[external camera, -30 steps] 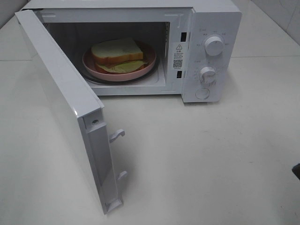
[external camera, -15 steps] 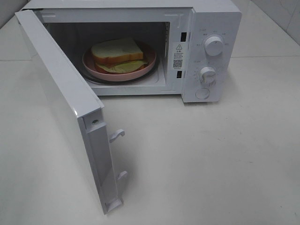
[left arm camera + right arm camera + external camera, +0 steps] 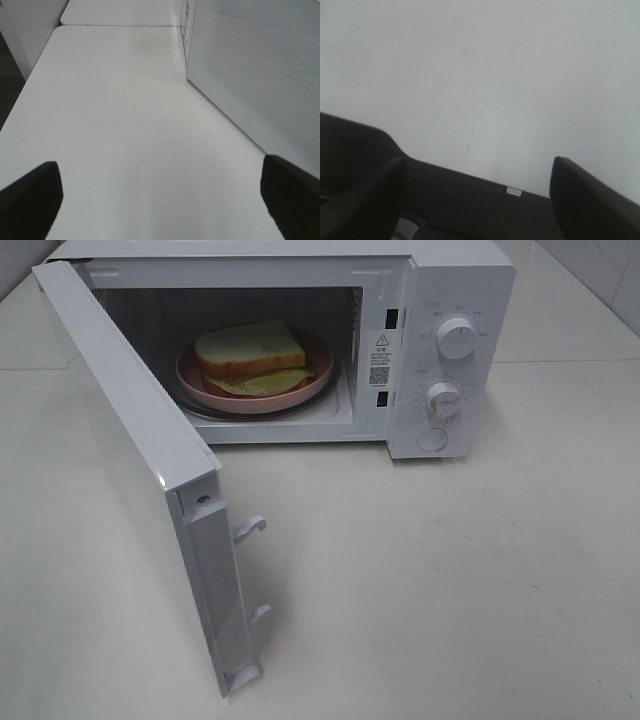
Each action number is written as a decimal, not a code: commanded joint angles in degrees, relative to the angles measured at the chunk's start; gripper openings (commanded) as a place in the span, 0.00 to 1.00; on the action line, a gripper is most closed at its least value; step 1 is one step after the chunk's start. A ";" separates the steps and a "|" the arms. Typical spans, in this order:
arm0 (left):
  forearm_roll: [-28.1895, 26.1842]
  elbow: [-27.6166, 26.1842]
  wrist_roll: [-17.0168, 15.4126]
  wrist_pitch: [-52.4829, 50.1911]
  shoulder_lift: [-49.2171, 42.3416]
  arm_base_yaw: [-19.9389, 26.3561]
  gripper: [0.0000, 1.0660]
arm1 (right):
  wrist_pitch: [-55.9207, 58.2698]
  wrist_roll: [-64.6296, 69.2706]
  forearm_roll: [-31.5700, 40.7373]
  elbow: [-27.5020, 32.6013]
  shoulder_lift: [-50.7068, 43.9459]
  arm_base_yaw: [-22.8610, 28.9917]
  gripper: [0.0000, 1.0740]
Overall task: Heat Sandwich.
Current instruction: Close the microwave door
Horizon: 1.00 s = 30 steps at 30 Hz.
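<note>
The sandwich (image 3: 250, 352), white bread with a yellowish-green filling, lies on a round pink plate (image 3: 300, 390) inside the white microwave (image 3: 450, 280). The microwave's door (image 3: 130, 440) stands wide open, swung out toward the front left. Neither gripper shows in the exterior high view. In the left wrist view my left gripper (image 3: 160, 210) is open over bare table, its dark fingertips (image 3: 30, 200) far apart, and the door's dotted outer face (image 3: 260, 75) stands close beside it. My right gripper (image 3: 480, 200) is open too, with nothing between its fingers (image 3: 585, 200).
Two round knobs (image 3: 456, 338) (image 3: 442, 398) and a round button (image 3: 432, 439) sit on the microwave's right panel. Two latch hooks (image 3: 250, 528) stick out of the door's free edge. A dark band (image 3: 470, 190) beyond the table's edge lies below the right gripper.
A dark piece of the right arm at the exterior view's right edge one second ago has left the view. The microwave, door and sandwich have not moved.
</note>
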 commanded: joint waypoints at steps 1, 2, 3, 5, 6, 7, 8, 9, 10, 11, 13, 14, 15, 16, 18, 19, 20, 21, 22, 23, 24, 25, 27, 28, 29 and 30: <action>-0.40 0.11 0.11 -0.40 -1.66 0.06 0.95 | -0.34 -1.49 0.86 0.34 -3.04 -3.50 0.71; -0.40 0.11 0.11 -0.40 -1.66 0.06 0.95 | -0.80 -1.78 0.97 0.34 -4.70 -5.27 0.71; -0.40 0.11 0.11 -0.40 -1.66 0.06 0.95 | -1.20 -1.83 0.97 0.34 -5.67 -6.30 0.71; -0.40 0.11 0.11 -0.40 -1.66 0.06 0.95 | -1.78 -1.89 0.97 0.40 -6.70 -7.05 0.71; -0.40 0.11 0.11 -0.40 -1.66 0.06 0.95 | -2.69 -2.01 0.97 0.52 -7.73 -7.91 0.71; -0.40 0.11 0.11 -0.40 -1.66 0.06 0.95 | -4.41 -2.01 1.43 0.63 -9.57 -9.51 0.71; -0.40 0.11 0.11 -0.40 -1.66 0.06 0.95 | -5.39 -2.01 1.95 0.63 -10.54 -10.26 0.71; -0.40 0.11 0.11 -0.40 -1.66 0.06 0.95 | -5.39 -2.01 1.95 0.63 -10.54 -10.26 0.71; -0.40 0.11 0.11 -0.40 -1.66 0.06 0.95 | -6.42 -2.12 2.52 0.63 -11.29 -10.94 0.71; -0.40 0.11 0.11 -0.40 -1.66 0.06 0.95 | -7.39 -2.29 3.50 0.63 -12.20 -11.75 0.71; -0.40 0.11 0.11 -0.40 -1.66 0.06 0.95 | -10.03 -3.04 4.98 2.01 -15.13 -13.98 0.71; -0.40 0.11 0.11 -0.40 -1.66 0.06 0.95 | -10.03 -3.04 4.98 2.01 -15.13 -13.98 0.71; -0.40 0.11 0.11 -0.40 -1.66 0.06 0.95 | -9.85 -3.21 5.10 2.64 -16.21 -14.55 0.71; -0.40 0.11 0.11 -0.40 -1.66 0.06 0.95 | -9.51 -3.50 4.98 3.04 -17.88 -15.53 0.71; -0.40 0.11 0.11 -0.40 -1.66 0.06 0.95 | -9.51 -3.50 5.04 3.04 -18.91 -16.33 0.71; -0.40 0.11 0.11 -0.40 -1.66 0.06 0.95 | -9.51 -3.50 5.04 3.04 -18.91 -16.33 0.71; -0.40 0.11 0.11 -0.40 -1.66 0.06 0.95 | -9.51 -3.50 4.98 3.04 -18.85 -16.50 0.71; -0.40 0.11 0.11 -0.40 -1.66 0.06 0.95 | -9.51 -3.50 5.04 3.04 -18.85 -16.56 0.71; -0.40 0.11 0.11 -0.40 -1.66 0.06 0.95 | -9.51 -3.50 5.04 3.04 -18.85 -16.56 0.71; -0.40 0.11 0.11 -0.40 -1.66 0.06 0.95 | -9.51 -3.50 5.04 3.04 -18.85 -16.56 0.71; -0.40 0.11 0.11 -0.40 -1.66 0.06 0.95 | -9.51 -3.44 4.98 3.04 -18.85 -16.56 0.71; -0.40 0.11 0.11 -0.40 -1.66 0.06 0.95 | -9.51 -3.50 4.98 3.04 -18.85 -16.56 0.71; -0.40 0.11 0.11 -0.40 -1.66 0.06 0.95 | -9.51 -3.50 4.98 3.04 -18.85 -16.56 0.71; -0.40 0.11 0.11 -0.40 -1.66 0.06 0.95 | -9.51 -3.50 4.98 3.04 -18.85 -16.56 0.71; -0.40 0.11 0.11 -0.40 -1.66 0.06 0.95 | -9.51 -3.50 4.98 3.04 -18.85 -16.56 0.71; -0.40 0.11 0.11 -0.40 -1.66 0.06 0.95 | -9.51 -3.50 4.98 3.04 -18.85 -16.56 0.71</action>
